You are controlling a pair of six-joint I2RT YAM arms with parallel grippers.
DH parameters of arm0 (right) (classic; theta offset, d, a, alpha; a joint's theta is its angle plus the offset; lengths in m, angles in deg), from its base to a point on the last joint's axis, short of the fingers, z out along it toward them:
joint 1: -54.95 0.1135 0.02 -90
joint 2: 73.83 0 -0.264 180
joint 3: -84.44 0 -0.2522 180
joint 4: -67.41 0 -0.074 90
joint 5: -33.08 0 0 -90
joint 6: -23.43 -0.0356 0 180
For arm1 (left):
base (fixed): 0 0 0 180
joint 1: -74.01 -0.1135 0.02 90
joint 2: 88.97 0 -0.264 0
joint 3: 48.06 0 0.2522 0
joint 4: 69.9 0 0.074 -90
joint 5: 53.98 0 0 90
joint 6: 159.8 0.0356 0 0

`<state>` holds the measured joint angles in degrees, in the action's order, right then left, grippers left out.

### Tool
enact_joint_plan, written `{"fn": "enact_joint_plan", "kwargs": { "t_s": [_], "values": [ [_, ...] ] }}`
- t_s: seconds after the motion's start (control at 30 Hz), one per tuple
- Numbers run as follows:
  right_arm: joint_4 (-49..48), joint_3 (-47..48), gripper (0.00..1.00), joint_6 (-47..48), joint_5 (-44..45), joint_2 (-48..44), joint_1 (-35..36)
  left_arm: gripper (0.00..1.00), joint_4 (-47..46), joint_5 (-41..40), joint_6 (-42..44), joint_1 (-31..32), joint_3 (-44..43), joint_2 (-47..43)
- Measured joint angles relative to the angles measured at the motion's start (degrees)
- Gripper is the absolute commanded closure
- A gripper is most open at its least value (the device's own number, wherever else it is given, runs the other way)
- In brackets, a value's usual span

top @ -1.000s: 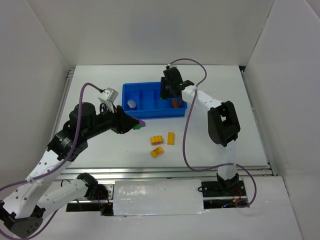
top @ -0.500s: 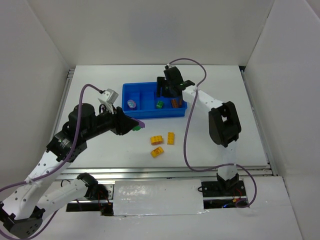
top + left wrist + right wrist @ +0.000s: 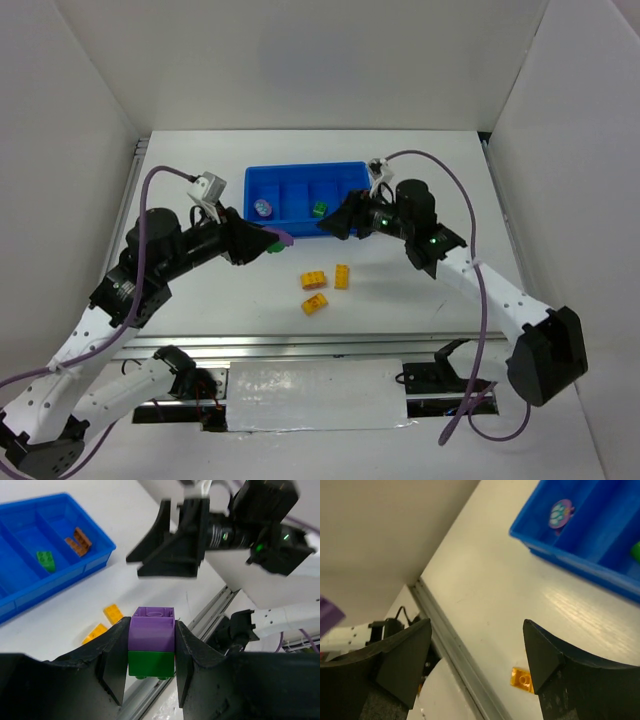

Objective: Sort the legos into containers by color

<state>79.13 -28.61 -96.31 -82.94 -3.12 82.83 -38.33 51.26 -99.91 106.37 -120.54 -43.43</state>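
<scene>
We see our left hand (image 3: 151, 647) pinching a purple lego (image 3: 152, 629) stacked on a green lego (image 3: 151, 663), held off the worktop (image 3: 420, 290) at 8 o'clock of the blue tray (image 3: 290, 230). Our right hand (image 3: 476, 630) is spread wide at the tray's 5 o'clock corner. A loose green lego (image 3: 319, 209) and a brown lego (image 3: 78, 541) lie in neighbouring compartments. Three yellow legos (image 3: 315, 281) sit on the worktop at the tray's 6 o'clock.

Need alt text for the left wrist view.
The left gripper clamps a purple brick stacked on a green brick. Beyond, the right arm hangs over the table; the blue tray, upper left, holds a second green brick and a brown brick, and two yellow bricks lie loose.
</scene>
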Motion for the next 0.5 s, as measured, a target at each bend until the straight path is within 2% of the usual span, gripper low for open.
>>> {"fn": "enact_joint_plan", "kwargs": {
  "t_s": [0.13,0.23,0.37,0.5],
  "values": [
    [-7.78,-9.81,0.18,-4.90,-9.07,-6.54,0.02,1.00,-6.16,0.85,-2.84,-0.04,1.90,-1.97],
    [-13.51,-15.61,0.18,-10.03,-13.51,-12.28,0.81,1.00,-14.49,2.54,-7.43,-0.09,6.27,-3.80],
    [-20.26,-17.09,0.16,-13.66,-14.78,-17.75,6.38,1.00,-24.48,5.09,-13.57,-0.09,11.30,-4.13],
    [-29.24,-17.20,0.17,-17.68,-14.88,-18.27,9.51,1.00,-32.00,7.30,-18.01,-0.09,14.32,-3.32]
  ]
}}
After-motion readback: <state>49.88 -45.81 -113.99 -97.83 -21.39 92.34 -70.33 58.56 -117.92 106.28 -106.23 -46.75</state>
